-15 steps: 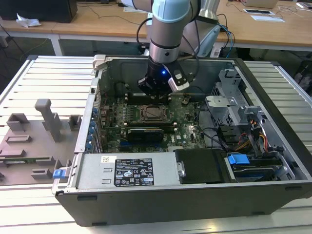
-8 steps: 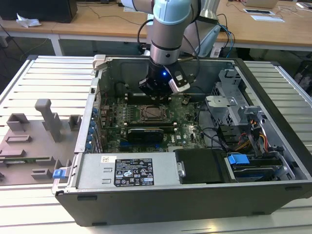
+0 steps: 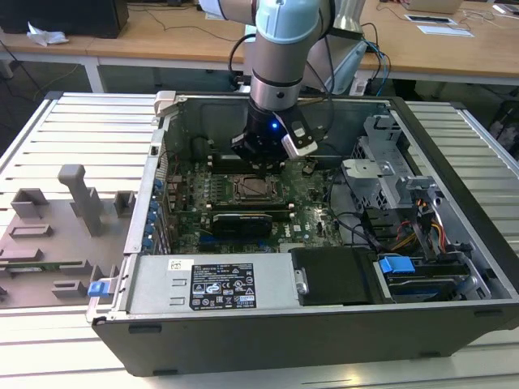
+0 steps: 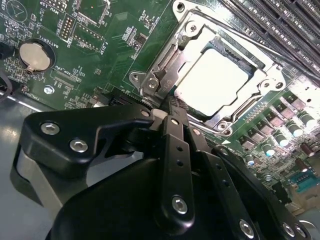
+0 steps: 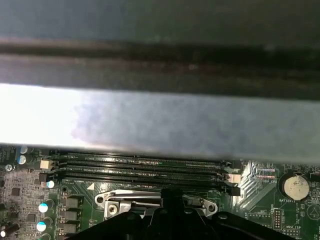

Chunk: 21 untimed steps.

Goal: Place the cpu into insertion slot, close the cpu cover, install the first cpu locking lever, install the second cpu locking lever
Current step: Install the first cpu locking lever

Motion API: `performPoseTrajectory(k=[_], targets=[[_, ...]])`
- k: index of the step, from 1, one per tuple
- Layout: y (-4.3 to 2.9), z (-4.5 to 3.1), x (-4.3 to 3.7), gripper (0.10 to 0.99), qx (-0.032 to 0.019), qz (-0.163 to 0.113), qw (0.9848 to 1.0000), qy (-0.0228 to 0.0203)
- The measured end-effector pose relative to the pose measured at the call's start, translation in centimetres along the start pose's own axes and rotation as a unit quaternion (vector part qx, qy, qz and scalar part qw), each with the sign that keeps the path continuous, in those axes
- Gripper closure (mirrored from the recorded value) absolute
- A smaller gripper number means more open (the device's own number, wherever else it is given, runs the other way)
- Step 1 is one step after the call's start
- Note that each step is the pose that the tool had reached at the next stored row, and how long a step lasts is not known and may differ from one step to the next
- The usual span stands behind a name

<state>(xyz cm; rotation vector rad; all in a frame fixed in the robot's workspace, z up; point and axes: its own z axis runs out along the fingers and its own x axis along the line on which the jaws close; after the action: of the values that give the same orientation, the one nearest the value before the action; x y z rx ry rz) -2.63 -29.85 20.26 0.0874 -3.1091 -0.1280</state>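
Cpu (image 4: 212,82) seated in insertion slot (image 4: 260,67), cpu cover (image 4: 200,37) down around it. Hand (image 4: 167,112) just beside socket corner, fingers pinched together, grasping nothing visible. Memory slots (image 5: 145,167) beside socket.

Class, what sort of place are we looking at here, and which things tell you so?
Probably a robotics lab or test bench: an open computer case lies on a slatted metal table, a robot arm reaches over its motherboard, and wooden desks stand behind.
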Motion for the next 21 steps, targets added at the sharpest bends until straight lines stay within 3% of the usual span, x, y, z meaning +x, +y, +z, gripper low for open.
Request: performPoseTrajectory(k=[4, 5, 7, 12, 21], targets=[[0.04, -0.01, 0.6, 0.98, -0.0064, 0.0, 1.0, -0.0009], [0.08, -0.03, 1.08, 0.98, -0.0126, -0.001, 0.9999, -0.0021], [0.11, -0.21, 1.29, 0.98, -0.017, -0.001, 0.9999, -0.0031], [0.3, -0.27, 1.23, 0.98, -0.0184, -0.001, 0.9998, -0.0032], [0.46, -0.29, -0.49, 0.98, -0.0186, -0.001, 0.9998, -0.0008]])
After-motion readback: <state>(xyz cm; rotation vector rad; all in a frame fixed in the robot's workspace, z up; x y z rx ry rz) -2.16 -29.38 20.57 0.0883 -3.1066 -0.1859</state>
